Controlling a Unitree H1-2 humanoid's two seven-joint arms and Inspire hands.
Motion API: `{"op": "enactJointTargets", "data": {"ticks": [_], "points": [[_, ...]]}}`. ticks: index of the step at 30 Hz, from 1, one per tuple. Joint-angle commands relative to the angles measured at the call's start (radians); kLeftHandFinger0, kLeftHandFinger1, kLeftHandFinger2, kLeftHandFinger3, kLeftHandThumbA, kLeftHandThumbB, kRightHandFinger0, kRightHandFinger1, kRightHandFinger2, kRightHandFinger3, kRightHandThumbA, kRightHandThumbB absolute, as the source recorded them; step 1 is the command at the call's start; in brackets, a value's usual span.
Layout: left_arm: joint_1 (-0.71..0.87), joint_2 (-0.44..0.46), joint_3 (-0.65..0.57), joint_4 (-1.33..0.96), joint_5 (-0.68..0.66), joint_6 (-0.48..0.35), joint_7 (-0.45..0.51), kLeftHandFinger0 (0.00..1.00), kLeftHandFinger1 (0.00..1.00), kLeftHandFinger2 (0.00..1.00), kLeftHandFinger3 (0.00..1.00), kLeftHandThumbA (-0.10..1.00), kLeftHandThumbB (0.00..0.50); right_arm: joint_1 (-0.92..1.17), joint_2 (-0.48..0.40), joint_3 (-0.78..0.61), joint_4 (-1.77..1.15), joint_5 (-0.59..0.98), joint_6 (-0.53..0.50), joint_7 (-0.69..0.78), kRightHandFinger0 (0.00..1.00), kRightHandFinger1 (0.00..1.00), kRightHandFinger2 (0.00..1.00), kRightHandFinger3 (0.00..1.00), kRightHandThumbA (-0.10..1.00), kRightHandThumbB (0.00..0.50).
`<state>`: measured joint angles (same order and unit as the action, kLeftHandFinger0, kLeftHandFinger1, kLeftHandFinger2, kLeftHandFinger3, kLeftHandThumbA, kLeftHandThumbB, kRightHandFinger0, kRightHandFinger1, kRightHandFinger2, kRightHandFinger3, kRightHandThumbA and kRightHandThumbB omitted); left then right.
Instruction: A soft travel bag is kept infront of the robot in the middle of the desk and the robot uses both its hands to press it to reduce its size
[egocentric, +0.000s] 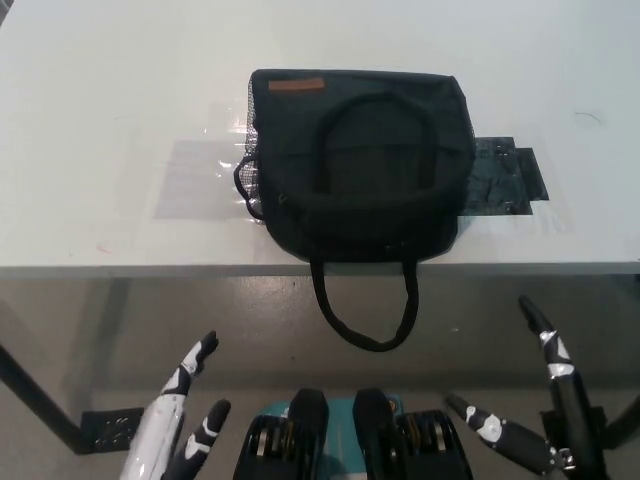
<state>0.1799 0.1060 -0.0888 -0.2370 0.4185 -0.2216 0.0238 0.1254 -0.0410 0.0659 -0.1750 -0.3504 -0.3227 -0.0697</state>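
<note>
A soft black fabric travel bag (360, 165) sits in the middle of the white table (120, 90), close to its near edge, untouched by either of the robot's hands. One looped carry handle (375, 110) lies flat across the top of the bag; the other handle (365, 320) hangs over the table's front edge and dangles toward the grey floor (150, 320). A small orange-brown label (296, 86) marks the bag's far left corner, and a mesh pocket (250, 150) shows along its left side. Under and beside the bag lie a clear, shiny plastic sheet (195, 175) on the left and a dark rectangular patch (505, 175) sticking out on the right — both flat on the table.

In front of the table edge, well apart from the bag, the robot's white left hand (185, 415) is held at the lower left, fingers spread and holding nothing. The black right hand (535, 410) mirrors it at the lower right — fingers splayed wide, also empty. Both hands are over the floor, short of the table, one to each side of the dangling handle.
</note>
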Motion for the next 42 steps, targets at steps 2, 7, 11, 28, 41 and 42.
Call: {"op": "enactJointTargets", "data": {"ticks": [2,7,11,28,41,42], "points": [[-0.129,0.053,0.044,-0.327,0.354,-0.014,-0.019,1.0,1.0,1.0,1.0,1.0,0.434,-0.123,-0.029,-0.055,-0.355,-0.395,0.048,0.022,1.0,1.0,1.0,1.0,1.0,0.384],[-0.261,0.058,0.064,-0.369,0.373,0.054,-0.069,1.0,1.0,1.0,1.0,1.0,0.438,-0.259,-0.034,-0.055,-0.375,-0.414,0.094,0.059,1.0,1.0,1.0,1.0,1.0,0.385],[-0.377,0.075,0.06,-0.348,0.372,0.067,-0.092,1.0,1.0,1.0,1.0,1.0,0.415,-0.371,-0.032,-0.049,-0.415,-0.415,0.212,0.155,1.0,1.0,1.0,1.0,1.0,0.391],[-0.823,0.205,-0.047,-0.108,0.579,0.172,-0.331,1.0,1.0,1.0,1.0,1.0,0.356,-0.825,-0.073,0.008,-0.101,-0.335,0.444,0.326,1.0,1.0,1.0,1.0,1.0,0.326],[-1.093,0.207,-0.071,0.193,0.491,0.217,-0.339,1.0,1.0,1.0,1.0,1.0,0.345,-1.003,-0.087,0.015,0.219,-0.283,0.466,0.277,1.0,1.0,1.0,1.0,1.0,0.285],[-1.104,0.199,-0.068,0.203,0.476,0.223,-0.342,1.0,1.0,1.0,1.0,1.0,0.344,-1.012,-0.086,0.013,0.238,-0.275,0.463,0.273,1.0,1.0,1.0,1.0,1.0,0.285]]}}
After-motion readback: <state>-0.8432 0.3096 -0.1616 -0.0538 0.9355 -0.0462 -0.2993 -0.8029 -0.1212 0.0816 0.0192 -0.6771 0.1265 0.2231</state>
